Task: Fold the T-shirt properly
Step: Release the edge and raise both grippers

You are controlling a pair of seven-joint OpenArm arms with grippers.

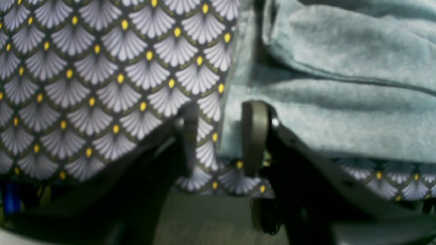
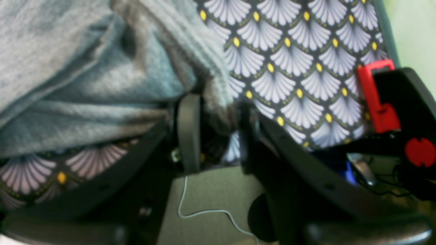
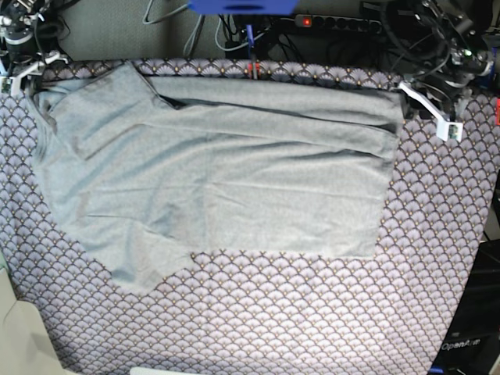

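Clearly we see large plain light grey knit T-shirt (image 3: 219, 187) spread on purple-white scallop-patterned cloth (image 3: 312, 312), far long edge doubled over toward middle; we judge lengthwise fold laid. Left gripper (image 1: 220, 136) at shirt's far corner on base view's right, jaws parted, straddling fabric edge, pinching nothing. Right gripper (image 2: 214, 132) at opposite far corner, jaws apart, ribbed fabric between them, not clamped.

T-shirt (image 3: 226, 180) lies partly folded on the patterned cloth (image 3: 312, 312)
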